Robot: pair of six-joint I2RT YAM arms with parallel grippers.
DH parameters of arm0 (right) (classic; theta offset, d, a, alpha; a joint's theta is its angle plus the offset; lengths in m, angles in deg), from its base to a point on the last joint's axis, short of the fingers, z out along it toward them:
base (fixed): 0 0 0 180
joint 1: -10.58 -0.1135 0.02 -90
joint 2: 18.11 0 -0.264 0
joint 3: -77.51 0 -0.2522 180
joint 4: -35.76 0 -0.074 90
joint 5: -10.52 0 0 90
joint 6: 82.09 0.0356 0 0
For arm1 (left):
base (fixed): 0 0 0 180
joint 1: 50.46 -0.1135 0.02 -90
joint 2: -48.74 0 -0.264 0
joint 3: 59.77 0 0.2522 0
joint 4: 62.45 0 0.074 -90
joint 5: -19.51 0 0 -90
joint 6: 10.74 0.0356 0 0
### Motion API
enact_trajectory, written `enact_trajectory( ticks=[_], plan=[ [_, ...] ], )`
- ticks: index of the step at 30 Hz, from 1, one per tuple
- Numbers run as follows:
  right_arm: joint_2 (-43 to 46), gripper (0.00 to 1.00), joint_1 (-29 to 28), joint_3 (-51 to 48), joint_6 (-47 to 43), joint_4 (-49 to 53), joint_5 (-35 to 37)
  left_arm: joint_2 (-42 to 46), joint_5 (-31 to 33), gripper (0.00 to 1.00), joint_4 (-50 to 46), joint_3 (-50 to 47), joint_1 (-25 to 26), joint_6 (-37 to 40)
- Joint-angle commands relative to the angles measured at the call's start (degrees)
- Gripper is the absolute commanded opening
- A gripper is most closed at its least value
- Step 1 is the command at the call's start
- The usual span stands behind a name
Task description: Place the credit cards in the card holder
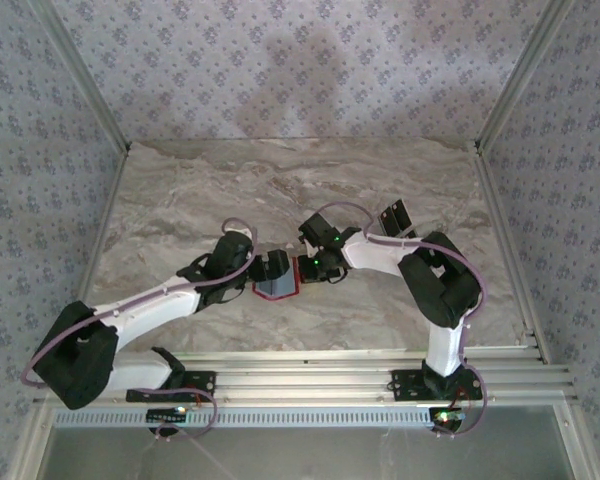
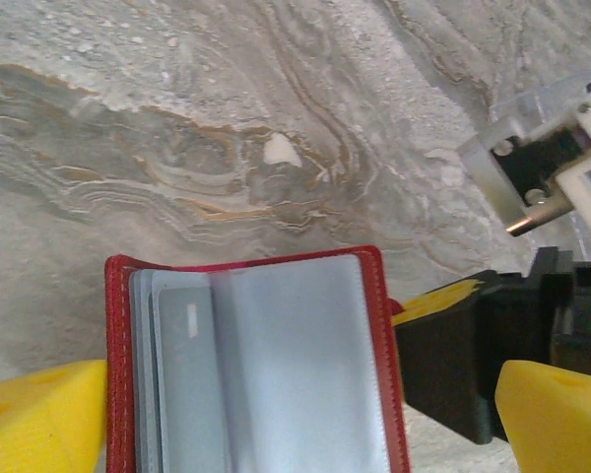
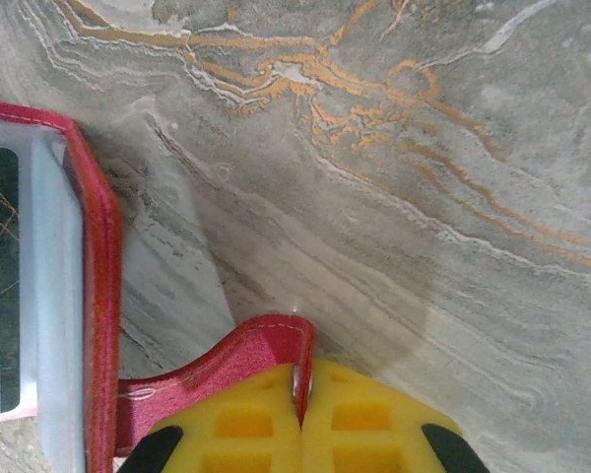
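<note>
The card holder (image 1: 277,283) lies open on the marble table, red-edged with grey plastic sleeves (image 2: 295,365). One sleeve holds a card with a light stripe (image 2: 182,384), and a dark card shows through a sleeve (image 3: 5,286). My right gripper (image 3: 302,419) is shut on the holder's red tab (image 3: 261,350) at its right side (image 1: 302,270). My left gripper (image 1: 272,266) is open, its yellow fingers (image 2: 39,414) standing either side of the holder. Dark credit cards (image 1: 394,216) lie at the back right, behind the right arm.
Metal posts and patterned walls close in the table (image 1: 200,190) on both sides and at the back. The two arms meet at the middle of the table. The right gripper's black body (image 2: 463,365) sits close beside the holder's right edge.
</note>
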Motion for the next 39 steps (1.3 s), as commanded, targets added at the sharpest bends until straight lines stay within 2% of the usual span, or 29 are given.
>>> enact_trajectory(
  ticks=[1, 7, 8, 11, 12, 17, 23, 31, 35, 39],
  plan=[
    [-0.8, 0.0, 0.8, -0.1, 1.1, -0.9, -1.6, -3.0, -1.5, 0.99, 4.8, 2.9, 1.8, -2.4],
    [3.5, 0.05, 3.8, -2.0, 1.8, -1.9, -2.8, -9.0, -1.8, 0.99, 8.6, 4.7, 4.1, -3.9],
    [4.3, 0.07, 4.4, -2.5, 1.9, -1.9, -2.9, -9.8, -1.7, 0.99, 9.1, 4.9, 4.5, -4.2],
    [6.6, 0.26, 6.2, -4.4, 2.5, -2.6, -3.0, -11.5, -1.1, 0.99, 10.2, 5.7, 5.6, -4.8],
    [7.3, 0.29, 6.8, -5.1, 2.6, -2.7, -3.0, -12.0, -0.9, 0.99, 10.4, 5.9, 5.9, -5.0],
    [10.0, 0.34, 9.3, -8.1, 3.3, -3.6, -3.4, -14.9, -0.5, 0.99, 10.9, 6.7, 6.9, -6.1],
    [13.7, 0.39, 10.4, -10.1, 3.5, -3.4, -3.6, -18.0, 1.0, 0.99, 5.3, 10.0, 6.9, -7.8],
    [22.8, 0.38, 9.9, -14.1, 5.9, -3.2, -4.3, -15.7, 3.3, 0.99, 3.4, 9.9, 6.3, -8.2],
    [25.1, 0.28, 6.9, -14.7, 7.1, -4.1, -4.4, -12.1, 3.0, 1.0, 0.5, 10.4, 4.1, -6.5],
    [23.2, 0.18, 2.8, -12.3, 8.2, -4.8, -3.6, -8.6, 2.0, 1.0, -2.9, 11.1, 0.7, -4.5]
  ],
)
